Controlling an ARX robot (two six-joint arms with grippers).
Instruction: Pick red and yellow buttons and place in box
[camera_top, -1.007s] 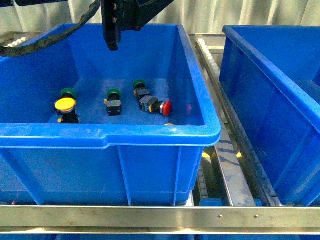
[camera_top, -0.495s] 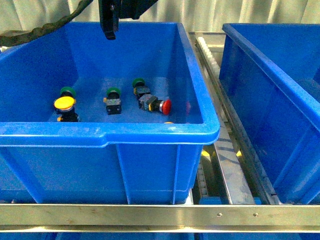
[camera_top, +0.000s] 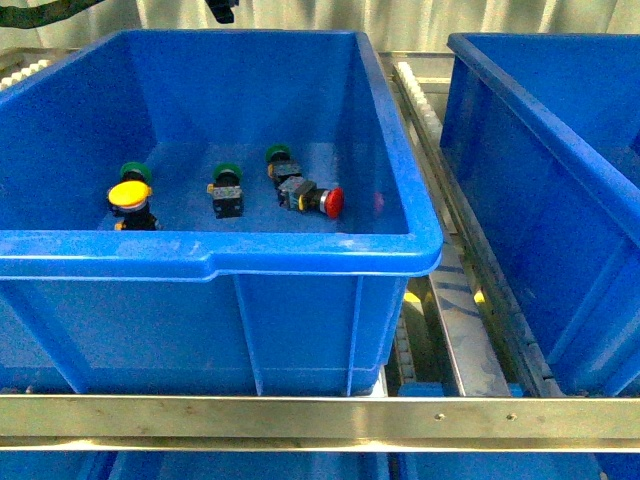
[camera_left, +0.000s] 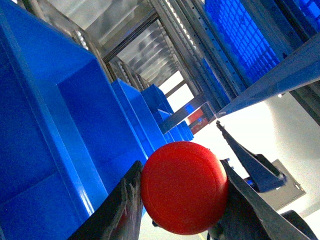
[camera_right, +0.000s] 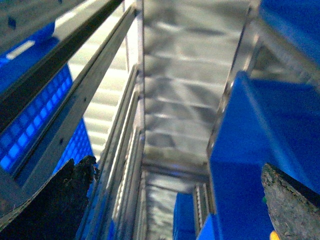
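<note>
The held red button (camera_left: 185, 187) sits between the two fingers (camera_left: 120, 210) of the left hand (camera_left: 182, 170). The hand is closed on it, and a finger presses against each side of the round red cap. The button's body is hidden behind the cap in the left wrist view. Blue bin walls and metal shelf framing fill the rest of that view.

In the front view, a small dark piece of hardware (camera_top: 222, 9) shows at the top edge, above the back wall of the blue bin (camera_top: 300, 255). The held button itself cannot be made out there.

Contents of the blue bin, all resting on its floor:
- The yellow button (camera_top: 130, 192) is near the bin's left wall, close to the front wall, with its cap facing up and forward.
- The second red button (camera_top: 331, 201) lies on its side toward the bin's right wall. Its cap points at that wall and its black body (camera_top: 298, 193) points toward the bin's middle.
- One green button (camera_top: 135, 171) is near the left wall, farther back than the yellow button.
- Another green button (camera_top: 226, 173) is near the middle of the floor.
- A third green button (camera_top: 277, 153) is toward the back, touching or just beside the second red button's body.

A second bin (camera_top: 540, 190) stands beyond the blue bin's right wall. A roller track (camera_top: 425, 110) runs between the two. A metal rail (camera_top: 320, 420) crosses in front of the blue bin, below its front wall.

The right hand (camera_right: 175, 200) is open. Its two dark fingers (camera_right: 55, 205) stand well apart with nothing between them, among shelf framing and bin walls.
</note>
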